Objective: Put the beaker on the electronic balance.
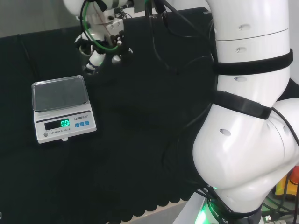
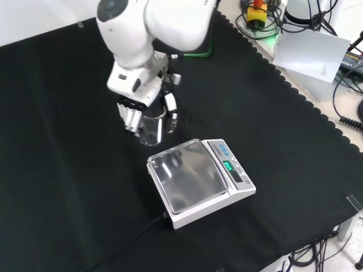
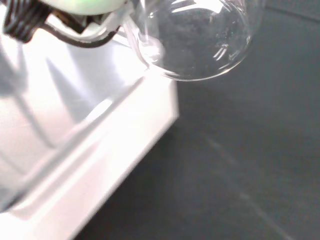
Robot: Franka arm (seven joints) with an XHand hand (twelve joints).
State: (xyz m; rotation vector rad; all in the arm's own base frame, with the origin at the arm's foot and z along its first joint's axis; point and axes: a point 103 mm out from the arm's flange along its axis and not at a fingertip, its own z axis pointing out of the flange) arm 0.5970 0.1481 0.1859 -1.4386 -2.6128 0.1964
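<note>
Clear glass, the beaker (image 2: 151, 128) sits upright between the curled fingers (image 2: 131, 115) and thumb of the hand (image 2: 140, 107) (seen from the front), held above the black cloth (image 2: 68, 170) just beside the electronic balance (image 2: 199, 180), short of its pan.

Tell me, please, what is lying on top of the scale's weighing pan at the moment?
Nothing rests on the scale; its pan shows bare. The hand grips the beaker beside it, over the cloth.
</note>
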